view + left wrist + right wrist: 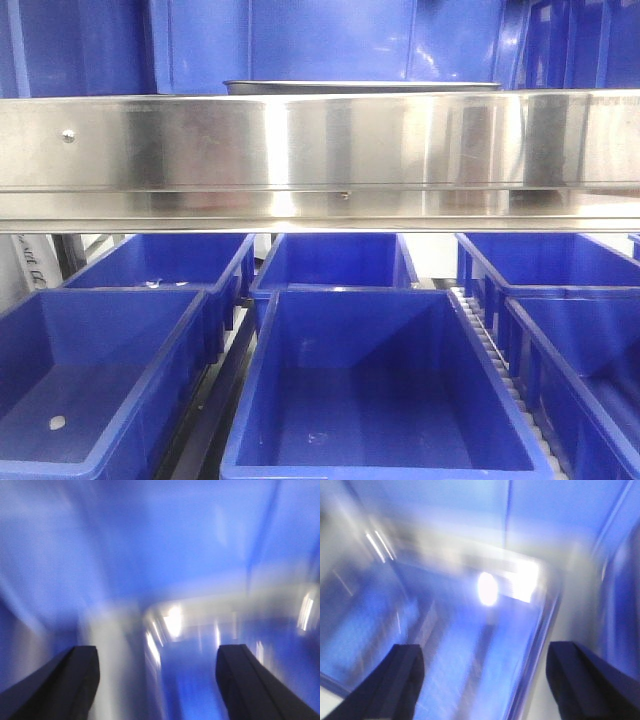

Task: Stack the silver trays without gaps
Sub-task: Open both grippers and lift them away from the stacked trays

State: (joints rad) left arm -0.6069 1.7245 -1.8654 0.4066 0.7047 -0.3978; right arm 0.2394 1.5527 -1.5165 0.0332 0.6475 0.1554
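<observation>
- Left gripper (160,655): fingers wide apart, nothing between; view blurred.
- Right gripper (487,655): equally wide, empty.
- Silver tray (470,625): just beyond the right fingertips, far-right corner ahead; in the left wrist view, silver tray rim (210,602) just beyond the fingertips.
- Front view: silver tray edge (360,87) far, above steel band (320,150); blue bins (380,400) near.
- Progress, as judged: no tray gripped, no stacking evident; tray count unclear.

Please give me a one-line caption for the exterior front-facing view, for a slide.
The rim of a silver tray shows just above a long steel band, with open blue bins in rows below.
</observation>
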